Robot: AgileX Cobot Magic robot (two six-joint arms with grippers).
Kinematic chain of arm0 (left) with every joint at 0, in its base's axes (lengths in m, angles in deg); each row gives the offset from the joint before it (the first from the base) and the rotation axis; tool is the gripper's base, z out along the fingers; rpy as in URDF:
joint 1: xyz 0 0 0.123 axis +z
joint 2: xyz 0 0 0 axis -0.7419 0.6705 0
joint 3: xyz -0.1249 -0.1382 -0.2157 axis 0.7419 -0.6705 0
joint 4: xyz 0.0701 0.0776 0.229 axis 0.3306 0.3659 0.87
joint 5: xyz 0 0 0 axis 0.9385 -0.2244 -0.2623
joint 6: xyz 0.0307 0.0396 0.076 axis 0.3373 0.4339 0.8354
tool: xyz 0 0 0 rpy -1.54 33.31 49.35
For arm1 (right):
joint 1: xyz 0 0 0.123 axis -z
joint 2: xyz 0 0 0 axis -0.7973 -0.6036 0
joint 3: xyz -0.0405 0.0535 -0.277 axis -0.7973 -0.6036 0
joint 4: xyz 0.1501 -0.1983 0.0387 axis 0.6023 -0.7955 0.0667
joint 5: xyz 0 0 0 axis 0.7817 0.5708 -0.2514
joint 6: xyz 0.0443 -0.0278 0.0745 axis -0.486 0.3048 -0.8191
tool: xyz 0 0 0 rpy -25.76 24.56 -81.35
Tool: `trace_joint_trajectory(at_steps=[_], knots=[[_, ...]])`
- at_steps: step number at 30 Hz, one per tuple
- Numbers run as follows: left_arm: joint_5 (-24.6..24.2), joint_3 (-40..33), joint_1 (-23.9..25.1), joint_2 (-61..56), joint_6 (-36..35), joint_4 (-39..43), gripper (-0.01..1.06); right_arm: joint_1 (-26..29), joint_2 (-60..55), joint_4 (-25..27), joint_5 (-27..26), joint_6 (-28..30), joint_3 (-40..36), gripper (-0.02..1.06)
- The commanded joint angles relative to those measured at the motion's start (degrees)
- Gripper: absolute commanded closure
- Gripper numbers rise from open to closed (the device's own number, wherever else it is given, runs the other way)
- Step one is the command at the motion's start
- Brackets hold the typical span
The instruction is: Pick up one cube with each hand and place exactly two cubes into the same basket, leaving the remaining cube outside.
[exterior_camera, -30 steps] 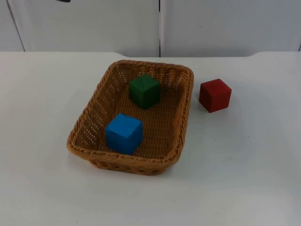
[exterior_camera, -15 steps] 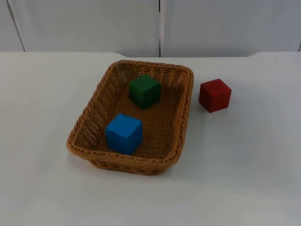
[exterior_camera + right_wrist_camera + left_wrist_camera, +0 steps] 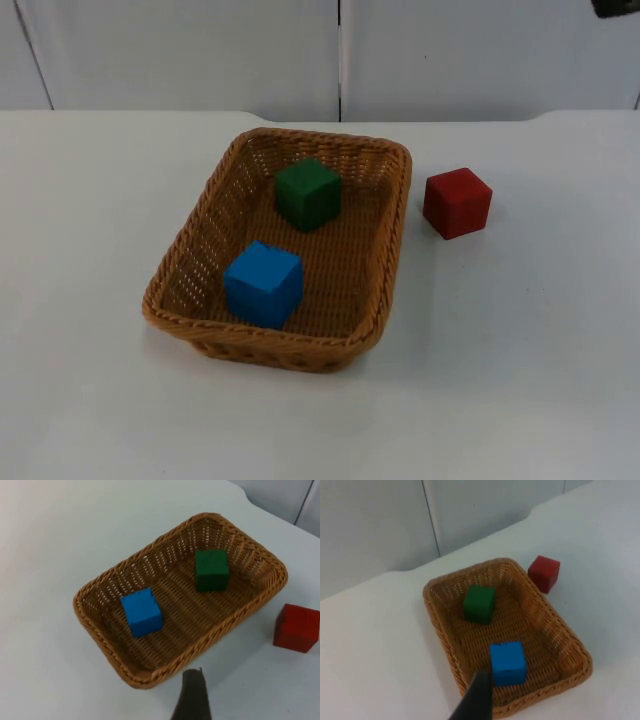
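Both pincers hang raised above the tabletop, well clear of everything on it. Of the left pincer (image 3: 475,700) one black fingertip stands over the near rim of the basket, close to the blue cube; whether its fingers are parted or closed cannot be told. Of the right pincer (image 3: 191,697) one black fingertip likewise hangs just outside the basket's rim, on the side toward the red cube, and its state cannot be told either.

From the top view, the white tabletop (image 3: 90,400) runs back to a grey partition wall (image 3: 200,50) at 12 o'clock. A brown wicker basket (image 3: 385,240), rectangular with sloping woven walls, sits near the middle of the tabletop, its long axis running roughly from 1 o'clock to 7 o'clock. Two cubes rest on its floor. The green cube (image 3: 308,194) lies toward the basket's 12 o'clock end, apart from the walls. The blue cube (image 3: 263,283) lies toward the 7 o'clock end, near the front wall, apart from the green one. The red cube (image 3: 457,202) stands on the bare tabletop outside the basket at about 3 o'clock from the green cube, near the basket's right wall but not touching it.
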Motion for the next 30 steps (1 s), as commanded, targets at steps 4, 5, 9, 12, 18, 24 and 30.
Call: trace_joint_trajectory(at_steps=[4,5,9,12,18,24,30], knots=[[-5.07,-1.73,-0.08,-6.44,-0.23,-1.13,0.20,-0.01,6.99,0.57,-0.93,0.23,-5.01,0.44],[-6.17,-1.73,-0.08,-7.57,-0.23,-1.13,0.20,-0.01,8.25,0.57,-0.93,0.23,-6.10,0.44],[-9.35,-1.73,-0.08,-12.29,-0.23,-1.13,0.20,-0.01,13.87,0.57,-0.93,0.23,-9.95,0.44],[-11.28,-1.73,-0.08,-15.01,-0.23,-1.13,0.20,-0.01,17.41,0.57,-0.93,0.23,-12.09,0.44],[-15.45,-1.73,-0.08,-20.36,-0.23,-1.13,0.20,-0.01,25.47,0.69,-0.93,-0.02,-17.06,0.44],[-15.67,-4.94,-0.08,-25.20,-0.23,-2.42,0.20,-0.01,32.64,1.08,1.14,-0.02,-19.76,0.44],[-17.12,-7.32,-0.08,-30.71,-0.23,-2.87,0.20,-0.01,38.62,1.45,6.11,-0.02,-19.69,0.44]])
